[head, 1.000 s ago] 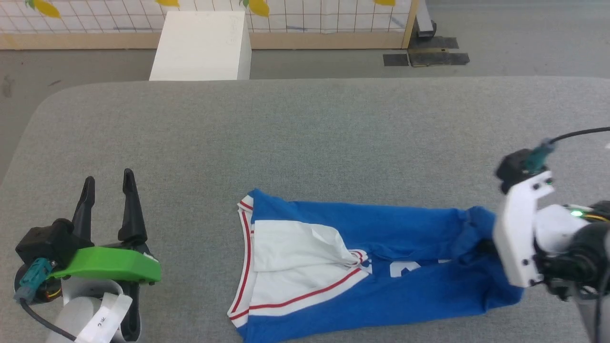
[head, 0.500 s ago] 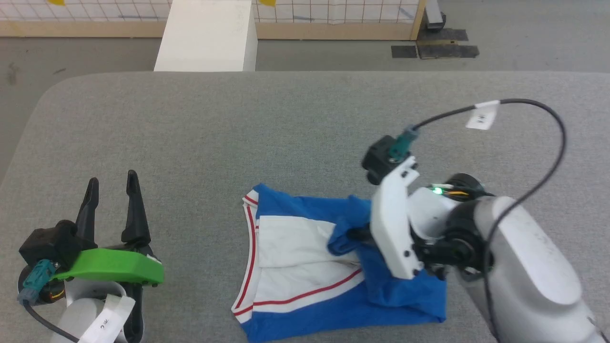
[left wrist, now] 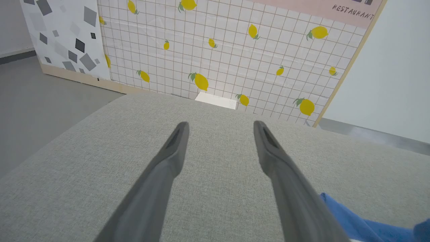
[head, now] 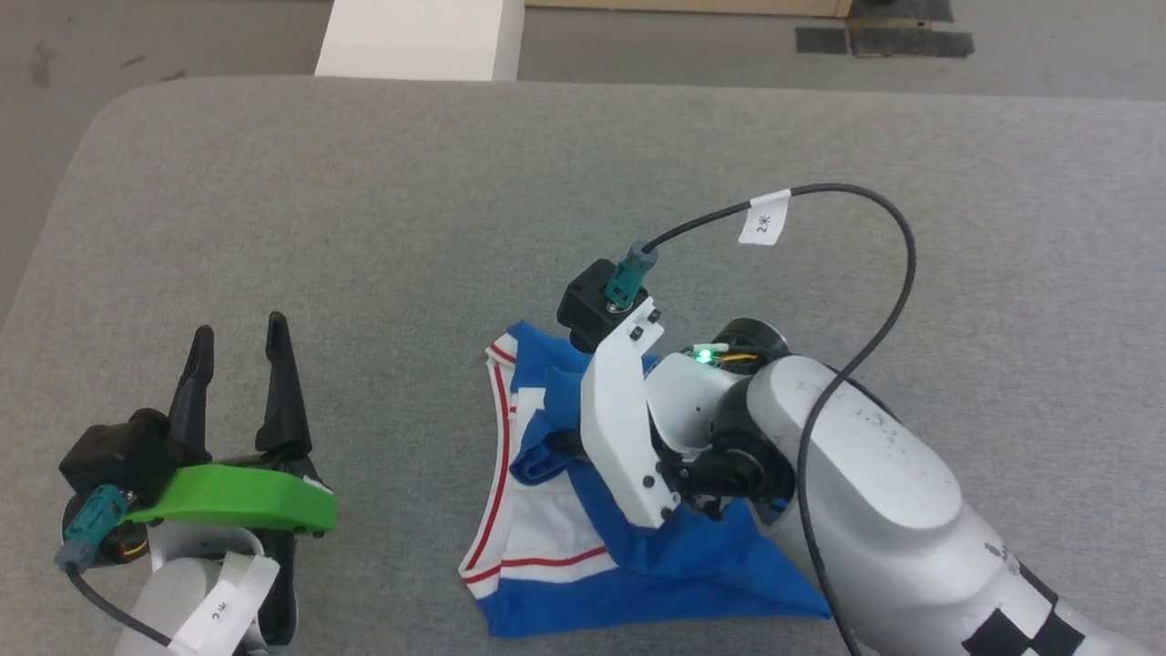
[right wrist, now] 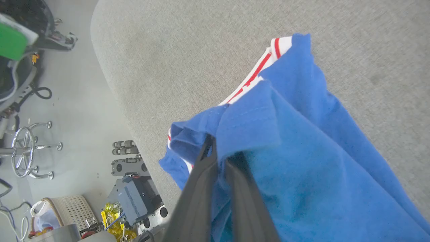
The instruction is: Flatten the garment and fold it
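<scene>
The garment (head: 638, 565) lies on the grey padded table (head: 364, 200) near its front edge, blue with a white panel and red-striped trim at its left side. Its right half is pulled over to the left. My right gripper (head: 557, 445) is shut on the blue hem, held just above the garment's left part. In the right wrist view the right gripper (right wrist: 220, 151) pinches a bunched blue edge of the garment (right wrist: 302, 151). My left gripper (head: 239, 328) rests open at the lower left, apart from the cloth. In the left wrist view the left gripper (left wrist: 220, 125) holds nothing, with the garment's (left wrist: 362, 225) blue edge at the lower right.
A white box (head: 419, 36) stands on the floor past the table's far edge. A lemon-patterned tiled wall (left wrist: 218, 50) rises behind it. Beside the table, a grey device (right wrist: 134, 198), a wicker basket (right wrist: 67, 208) and a chrome stand (right wrist: 23, 151) sit on the floor.
My right gripper has carried the blue hem leftward across the garment, doubling the cloth over itself. The head camera has tilted down. The left gripper has stayed open in place.
</scene>
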